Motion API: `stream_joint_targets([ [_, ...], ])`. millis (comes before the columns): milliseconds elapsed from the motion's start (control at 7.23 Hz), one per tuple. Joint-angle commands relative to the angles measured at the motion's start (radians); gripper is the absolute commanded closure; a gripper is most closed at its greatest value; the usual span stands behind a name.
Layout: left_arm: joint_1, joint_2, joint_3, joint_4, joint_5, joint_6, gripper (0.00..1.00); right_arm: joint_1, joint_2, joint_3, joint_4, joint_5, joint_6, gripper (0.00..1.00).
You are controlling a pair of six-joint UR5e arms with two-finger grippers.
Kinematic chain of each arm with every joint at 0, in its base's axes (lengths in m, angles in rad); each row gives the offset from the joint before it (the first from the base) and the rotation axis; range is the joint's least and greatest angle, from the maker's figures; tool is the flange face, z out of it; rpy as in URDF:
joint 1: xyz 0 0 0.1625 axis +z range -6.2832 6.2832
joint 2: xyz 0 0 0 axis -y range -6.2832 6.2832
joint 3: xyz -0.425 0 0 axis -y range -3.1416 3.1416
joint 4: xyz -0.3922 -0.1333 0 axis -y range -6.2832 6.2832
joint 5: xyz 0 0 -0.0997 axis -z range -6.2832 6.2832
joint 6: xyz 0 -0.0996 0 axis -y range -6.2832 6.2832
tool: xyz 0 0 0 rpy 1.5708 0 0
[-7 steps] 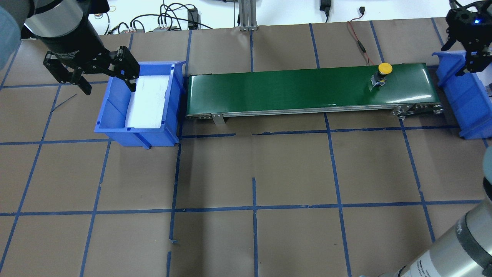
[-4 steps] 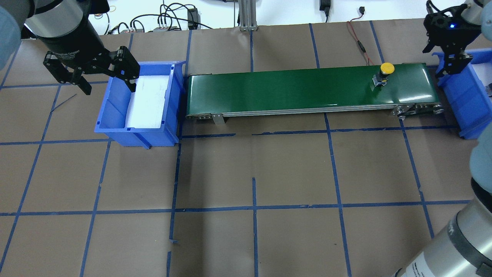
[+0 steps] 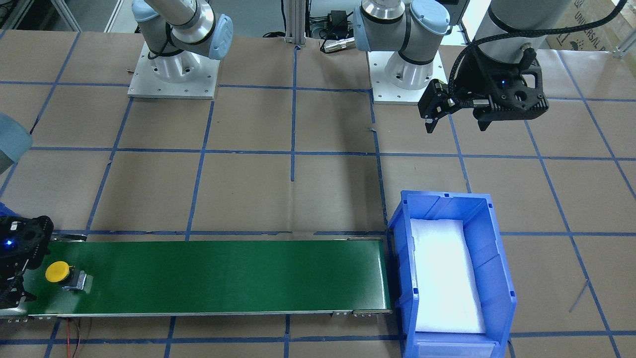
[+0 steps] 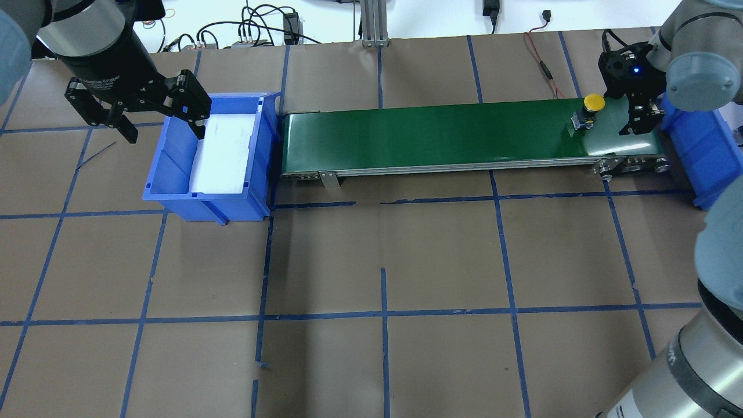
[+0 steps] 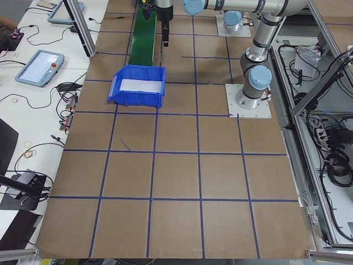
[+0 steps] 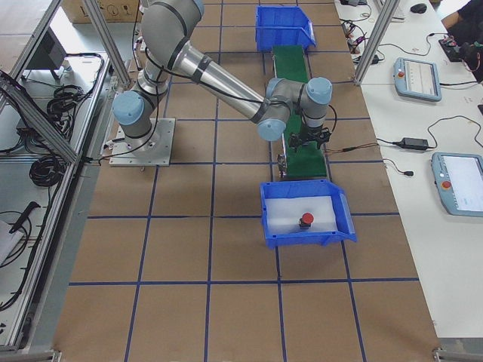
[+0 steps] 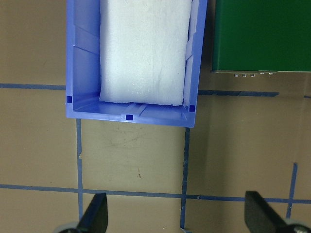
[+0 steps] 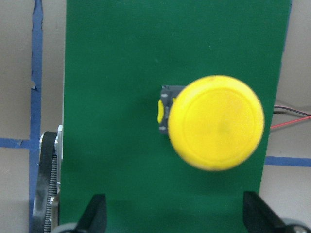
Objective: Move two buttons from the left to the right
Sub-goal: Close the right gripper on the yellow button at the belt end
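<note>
The yellow button [image 4: 593,103] stands on the right end of the green conveyor belt [image 4: 435,133], its cap large in the right wrist view [image 8: 217,121]. Open and empty, my right gripper [image 4: 624,110] hangs over the belt end just right of this button [image 3: 57,272]. A red button [image 6: 306,219] lies on white foam in the right blue bin [image 6: 302,237]. At the near end of the left blue bin [image 4: 174,174], my left gripper [image 4: 163,130] is held high, open and empty. That bin [image 7: 82,63] holds only white foam.
The brown table carries a grid of blue tape lines. Cables and an aluminium post [image 4: 371,23] run along the far edge. The right bin [image 4: 702,145] butts against the belt's right end. Both arm bases [image 3: 174,69] stand on white plates.
My right gripper has swung left from over the right bin to the belt's right end, beside the yellow button. The button has ridden slightly right. The left arm has not moved.
</note>
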Motion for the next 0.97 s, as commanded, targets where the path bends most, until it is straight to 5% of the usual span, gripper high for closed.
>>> stream_joint_targets([
  [0,0.002,0.000,-0.002,0.000,-0.001,-0.001,0.00,0.002,0.000,-0.002,-0.005,0.031,0.024,0.00],
  [830,0.000,0.000,-0.002,0.000,-0.001,-0.001,0.00,0.004,0.015,-0.016,-0.005,0.047,0.027,0.00],
])
